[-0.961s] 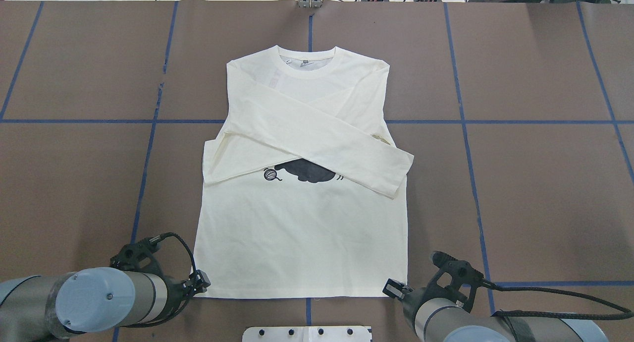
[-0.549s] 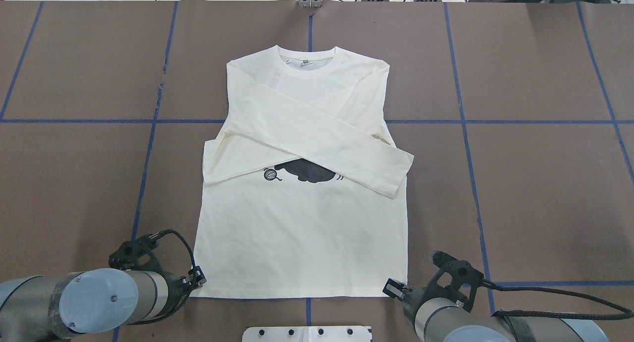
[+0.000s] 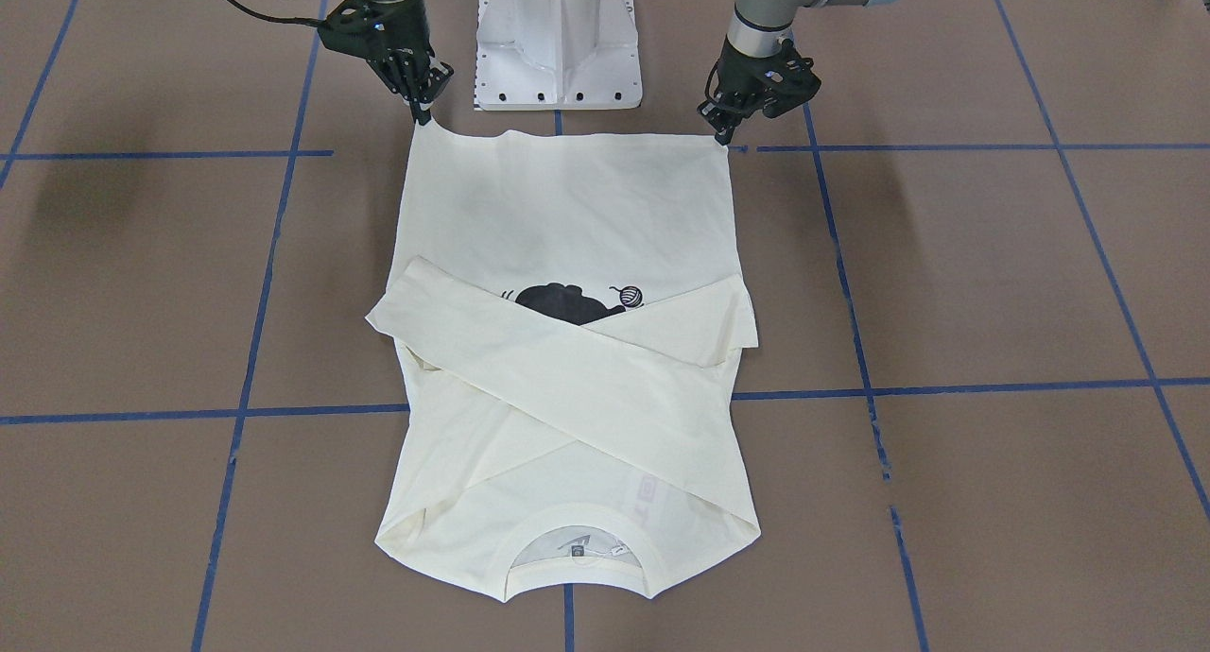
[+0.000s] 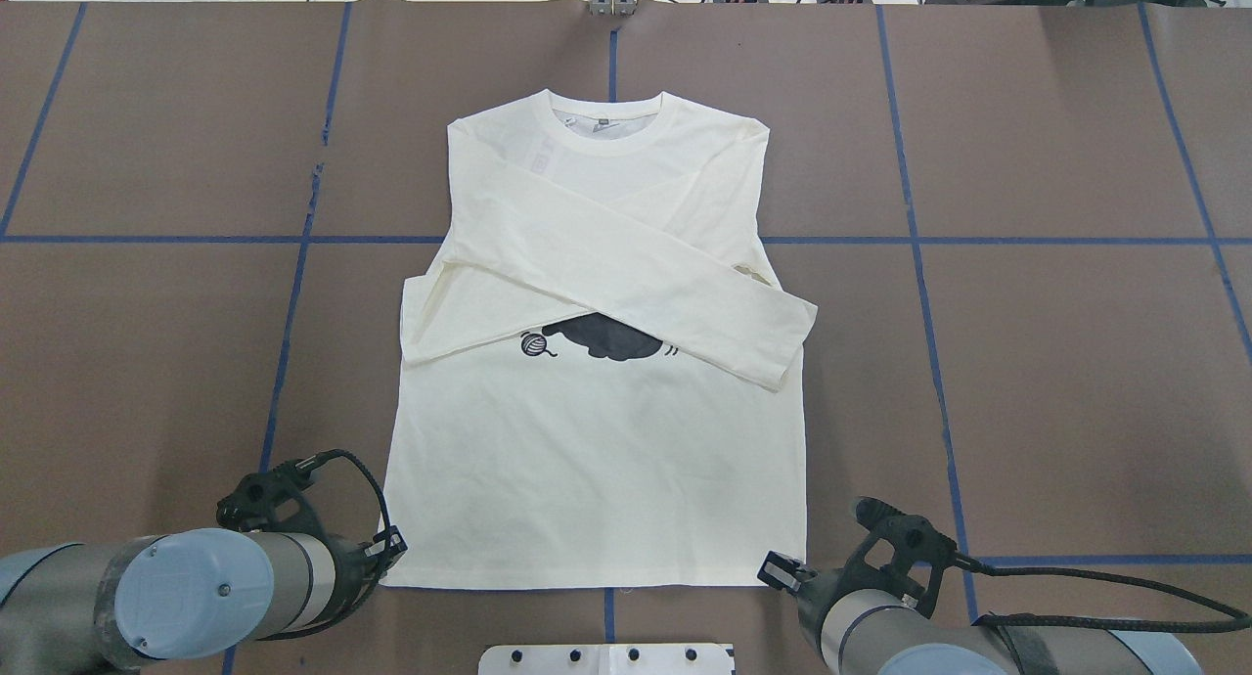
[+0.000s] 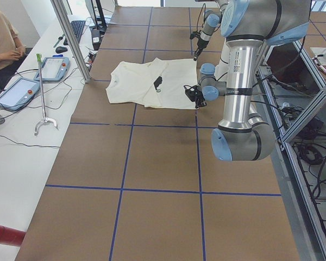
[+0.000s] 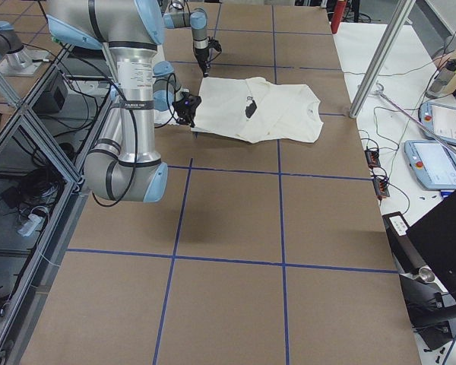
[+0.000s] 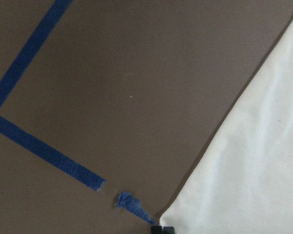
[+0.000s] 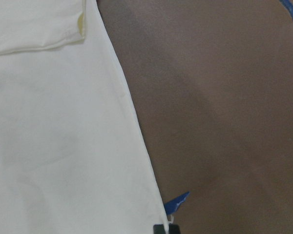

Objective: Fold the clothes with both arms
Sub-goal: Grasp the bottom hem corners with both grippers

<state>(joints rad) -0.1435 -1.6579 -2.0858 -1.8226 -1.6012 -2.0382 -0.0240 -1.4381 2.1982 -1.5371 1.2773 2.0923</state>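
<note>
The cream T-shirt (image 4: 597, 460) lies flat on the brown table, collar far from me. Its sleeves are crossed over the chest and cover most of the black cat print (image 4: 606, 340). It also shows in the front view (image 3: 567, 208). My left gripper (image 4: 393, 546) is at the near left hem corner; in the left wrist view (image 7: 163, 229) its tips are together at the cloth corner. My right gripper (image 4: 773, 567) is at the near right hem corner, shut on it in the right wrist view (image 8: 166, 229). In the front view that corner (image 3: 422, 130) is pulled up to a small peak.
The white pedestal base (image 3: 558, 38) stands between the arms at the near table edge. Blue tape lines (image 4: 293, 293) grid the brown table cover. A side table with tablets (image 5: 22, 89) and a seated person is beyond the far edge.
My left gripper has shifted slightly away from the near table edge at the hem corner. The right arm and the shirt have not moved.
</note>
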